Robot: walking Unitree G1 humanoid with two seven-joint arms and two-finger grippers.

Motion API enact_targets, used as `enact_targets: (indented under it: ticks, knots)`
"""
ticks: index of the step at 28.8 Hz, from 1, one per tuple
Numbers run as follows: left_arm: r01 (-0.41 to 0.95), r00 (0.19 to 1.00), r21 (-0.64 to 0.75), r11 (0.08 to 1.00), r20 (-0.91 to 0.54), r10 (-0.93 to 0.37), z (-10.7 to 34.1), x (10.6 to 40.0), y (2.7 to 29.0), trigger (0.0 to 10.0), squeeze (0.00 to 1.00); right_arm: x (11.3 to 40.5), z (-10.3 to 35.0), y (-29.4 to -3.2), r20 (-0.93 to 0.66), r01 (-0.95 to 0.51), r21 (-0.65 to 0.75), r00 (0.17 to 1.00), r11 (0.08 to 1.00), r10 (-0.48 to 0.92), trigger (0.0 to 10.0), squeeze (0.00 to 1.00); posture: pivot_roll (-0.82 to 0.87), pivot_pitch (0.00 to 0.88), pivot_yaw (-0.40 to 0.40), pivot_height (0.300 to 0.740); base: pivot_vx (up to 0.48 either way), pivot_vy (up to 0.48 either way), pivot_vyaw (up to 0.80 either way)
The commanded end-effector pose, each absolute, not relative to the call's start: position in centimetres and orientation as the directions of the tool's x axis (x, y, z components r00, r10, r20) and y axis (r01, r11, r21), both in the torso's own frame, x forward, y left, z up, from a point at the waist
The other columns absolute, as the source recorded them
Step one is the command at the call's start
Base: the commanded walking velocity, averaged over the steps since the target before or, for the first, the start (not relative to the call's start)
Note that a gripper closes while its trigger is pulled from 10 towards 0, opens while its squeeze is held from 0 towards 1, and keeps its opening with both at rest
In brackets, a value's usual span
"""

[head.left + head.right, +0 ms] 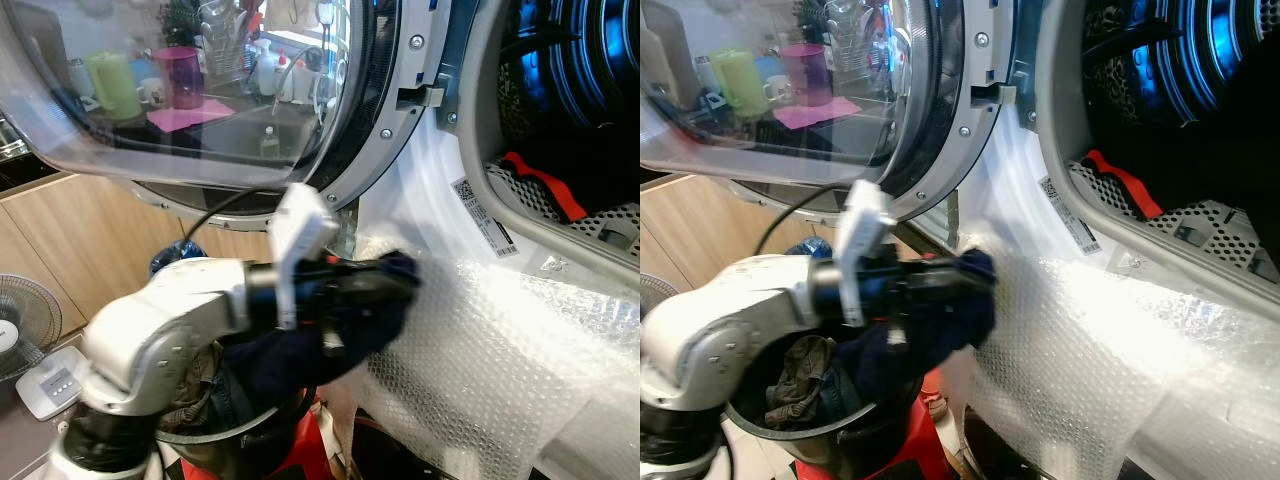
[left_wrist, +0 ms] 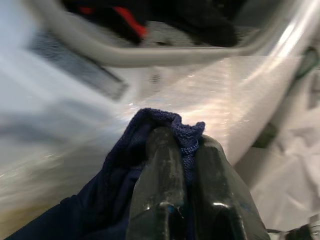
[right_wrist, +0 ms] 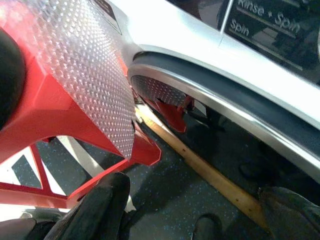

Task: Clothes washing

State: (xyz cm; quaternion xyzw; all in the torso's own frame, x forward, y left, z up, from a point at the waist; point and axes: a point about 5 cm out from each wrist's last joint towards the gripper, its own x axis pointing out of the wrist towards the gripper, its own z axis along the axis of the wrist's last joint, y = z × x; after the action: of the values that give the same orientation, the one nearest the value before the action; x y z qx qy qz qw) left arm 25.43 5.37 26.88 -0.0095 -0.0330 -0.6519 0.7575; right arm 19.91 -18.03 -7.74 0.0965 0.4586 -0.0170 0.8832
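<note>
Front-loading washing machine point(image 1: 440, 200) with its round glass door point(image 1: 200, 90) swung open toward the robot's left; the drum opening point(image 1: 570, 110) sits at upper right and already holds dark laundry and a red-trimmed item point(image 1: 545, 185) resting on the perforated drum wall. A sheet of bubble wrap point(image 1: 500, 350) drapes over the machine front below the opening. The silver left arm point(image 1: 160, 340) reaches across from the left, above a dark laundry basket point(image 1: 790, 420) that contains crumpled olive and blue garments and stands on a red stand point(image 3: 50, 115). The left gripper point(image 2: 187, 150) has its two black fingers pressed close together, pinching a fold of a dark navy cloth point(image 1: 930, 330), which hangs from the fingertips just beside the bubble wrap and below the drum rim. The right gripper point(image 3: 192, 210) hangs low near the floor by the machine base, fingers spread wide apart and holding nothing
</note>
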Motion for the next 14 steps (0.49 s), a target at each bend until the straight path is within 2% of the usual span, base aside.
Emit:
enact_targets:
  ticks: [1,5,6,12,13,14]
  knots:
    - [0.995,0.099,0.015,0.100,0.056,-0.994,26.0,25.0,4.1,0.0,0.00,19.2,-8.1,-18.2,-0.827,0.126,0.147,0.560,0.981,0.052,10.0,0.00,0.12,0.000,0.039,0.740,0.000,0.000,0.00]
    - [0.977,0.211,0.005,0.211,0.029,-0.977,24.1,25.3,3.6,0.0,0.00,18.9,-8.2,-18.4,-0.831,0.130,0.142,0.555,0.981,0.047,10.0,0.00,0.12,0.000,0.041,0.740,0.000,0.000,0.00]
    - [0.960,0.280,0.012,0.280,0.015,-0.960,23.5,25.2,3.6,0.0,0.00,18.7,-8.3,-18.4,-0.833,0.134,0.140,0.552,0.981,0.043,10.0,0.00,0.13,0.000,0.043,0.740,0.000,0.000,0.00]
    - [0.943,0.332,0.014,0.333,0.037,-0.942,23.1,23.1,3.5,0.0,0.00,18.5,-8.4,-18.4,-0.834,0.137,0.138,0.550,0.981,0.040,10.0,0.00,0.13,0.000,0.043,0.740,0.000,0.000,0.00]
    - [0.941,0.338,0.007,0.339,0.043,-0.940,23.1,22.8,3.7,1.0,0.00,18.5,-8.4,-18.4,-0.832,0.139,0.140,0.553,0.980,0.041,10.0,0.00,0.13,0.000,0.043,0.740,0.000,0.000,0.00]
    - [0.935,0.354,-0.011,0.353,0.054,-0.934,23.1,22.3,4.3,10.0,0.00,18.6,-8.4,-18.2,-0.830,0.137,0.145,0.556,0.980,0.045,10.0,0.00,0.13,0.000,0.043,0.740,0.000,0.000,0.00]
